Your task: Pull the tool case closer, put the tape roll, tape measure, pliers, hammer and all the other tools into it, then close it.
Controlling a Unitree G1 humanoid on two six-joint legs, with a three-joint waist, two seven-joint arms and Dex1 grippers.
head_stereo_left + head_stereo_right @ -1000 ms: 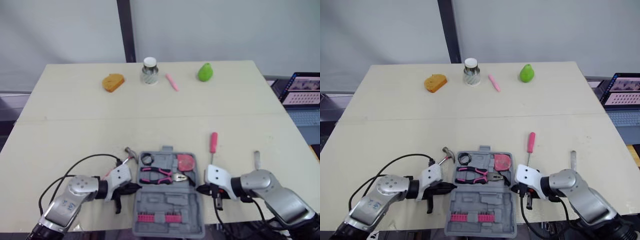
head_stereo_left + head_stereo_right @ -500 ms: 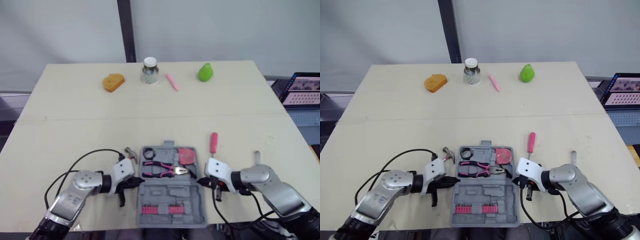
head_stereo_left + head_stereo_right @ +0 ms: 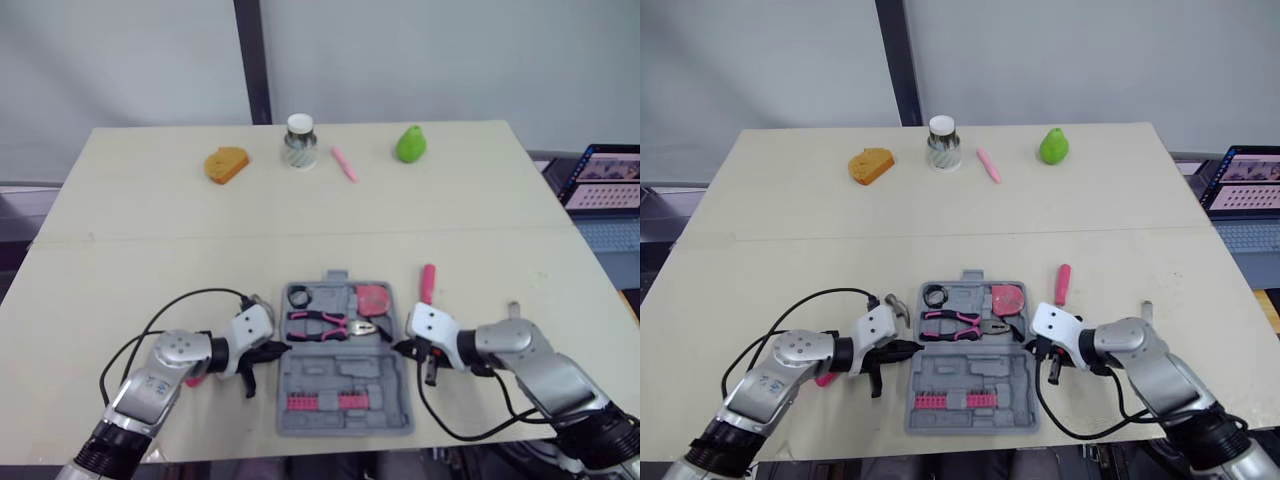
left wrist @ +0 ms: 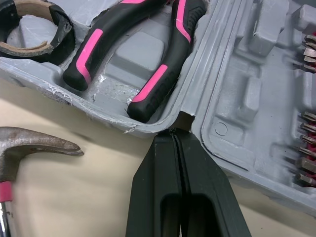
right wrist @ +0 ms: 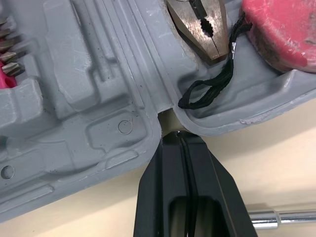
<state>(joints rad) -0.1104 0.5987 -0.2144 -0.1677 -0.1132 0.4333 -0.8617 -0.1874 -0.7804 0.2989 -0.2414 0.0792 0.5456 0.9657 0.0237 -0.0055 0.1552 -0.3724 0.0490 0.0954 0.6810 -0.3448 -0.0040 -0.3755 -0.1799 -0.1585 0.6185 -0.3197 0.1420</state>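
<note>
The grey tool case (image 3: 345, 375) lies open near the table's front edge. Its far half holds the black tape roll (image 3: 301, 296), the pink-handled pliers (image 3: 328, 325) and the red tape measure (image 3: 372, 298). A row of pink bits (image 3: 325, 402) sits in the near half. My left gripper (image 3: 277, 349) is shut, its tips against the hinge notch on the case's left side (image 4: 174, 133). My right gripper (image 3: 400, 348) is shut too, its tips at the right hinge notch (image 5: 180, 134). The hammer (image 4: 34, 144) lies beside the case, partly under my left gripper. A pink-handled screwdriver (image 3: 428, 280) lies right of the case.
A chrome bar (image 3: 513, 313) lies on the table just beyond my right arm. Along the far edge stand an orange block (image 3: 227, 164), a jar (image 3: 299, 141), a pink marker (image 3: 344, 163) and a green pear (image 3: 409, 144). A laptop (image 3: 608, 180) sits off the table's right side.
The case has slid away from the table's front edge, and both grippers have moved forward with it at its hinge notches. The far objects have not moved.
</note>
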